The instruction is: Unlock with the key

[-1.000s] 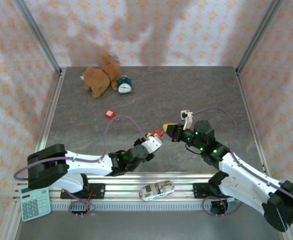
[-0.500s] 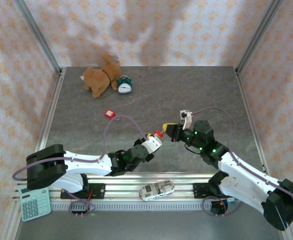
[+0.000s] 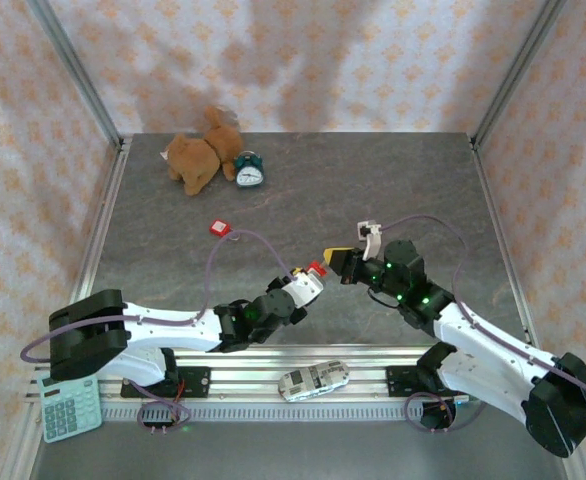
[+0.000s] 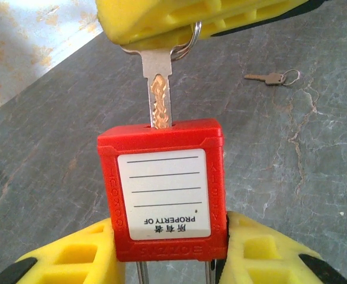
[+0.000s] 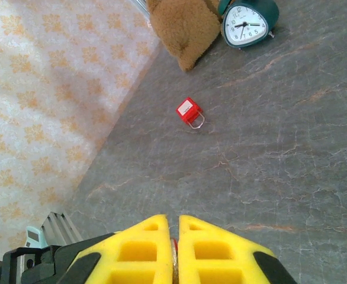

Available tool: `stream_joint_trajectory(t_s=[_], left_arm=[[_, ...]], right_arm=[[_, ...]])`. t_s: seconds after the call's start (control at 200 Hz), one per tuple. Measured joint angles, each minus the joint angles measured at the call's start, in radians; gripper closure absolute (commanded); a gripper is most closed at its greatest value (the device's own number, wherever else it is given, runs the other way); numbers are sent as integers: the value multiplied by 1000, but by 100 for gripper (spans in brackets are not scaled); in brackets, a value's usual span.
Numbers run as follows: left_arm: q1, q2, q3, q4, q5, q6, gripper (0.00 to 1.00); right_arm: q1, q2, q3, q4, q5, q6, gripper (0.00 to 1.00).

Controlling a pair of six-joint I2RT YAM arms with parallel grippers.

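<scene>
Left wrist: padlock (image 4: pixel 164 189) between left jaws; key (image 4: pixel 157 94) tip inside it.

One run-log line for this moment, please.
step: key in lock | left gripper: shut on red padlock | right gripper: shut on key | key: blade partly inside red padlock | unlocked: cannot tell

In the left wrist view the key (image 4: pixel 157 89) has its head buried between the right fingers (image 4: pixel 161 21) and its tip sunk in the red padlock (image 4: pixel 164 189), whose shackle (image 4: pixel 141 273) runs off the bottom edge with the left fingers (image 4: pixel 96 236). In the right wrist view the plush toy (image 5: pixel 182 26) and alarm clock (image 5: pixel 247 23), near the far left corner of the table (image 5: pixel 292 154), are cut by the top edge.
</scene>
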Motion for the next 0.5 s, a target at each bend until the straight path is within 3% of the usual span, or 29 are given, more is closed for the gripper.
stream_joint_trajectory(t_s=[0.501], left_arm=[[26,0,14,-31,55,-65,67]], right_arm=[[14,14,-24,37,20,-43,92]])
